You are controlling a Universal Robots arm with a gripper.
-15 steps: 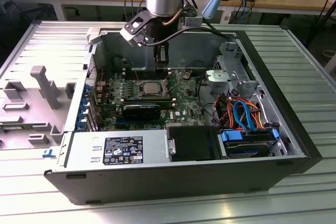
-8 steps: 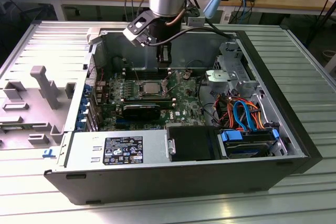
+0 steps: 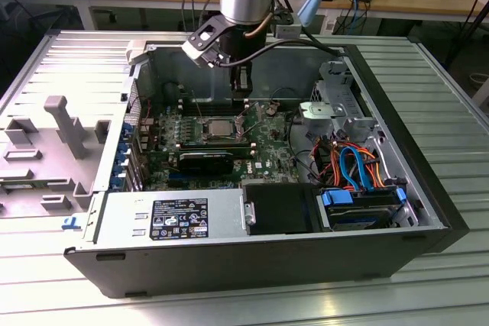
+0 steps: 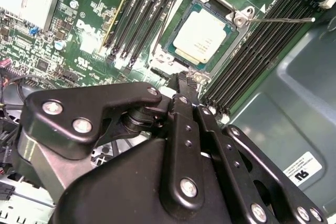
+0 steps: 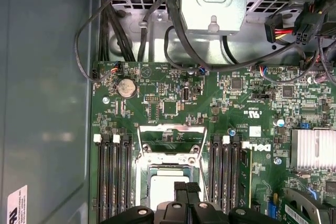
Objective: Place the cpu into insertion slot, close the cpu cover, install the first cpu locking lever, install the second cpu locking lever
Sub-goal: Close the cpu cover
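Observation:
The cpu (image 4: 202,35), a small silvery square, lies in the insertion slot (image 3: 220,129) on the green board inside the open case. The silver cpu cover (image 4: 237,17) stands open beside it, and the chip lies uncovered. A thin metal lever (image 4: 281,19) sticks out from one socket corner over the memory slots. My gripper (image 4: 182,81) hangs just above the socket's edge with its black fingers together and nothing between them. The first wrist view shows my gripper (image 5: 186,186) in front of the cpu (image 5: 164,184). In the exterior view my gripper (image 3: 243,103) is just behind the socket.
Long black memory slots (image 5: 113,177) flank the socket on both sides. A silver heat sink (image 5: 313,148) sits on the board. A drive cage (image 3: 336,101), a bundle of coloured cables (image 3: 351,162) and the power supply (image 3: 172,219) fill the case around the board.

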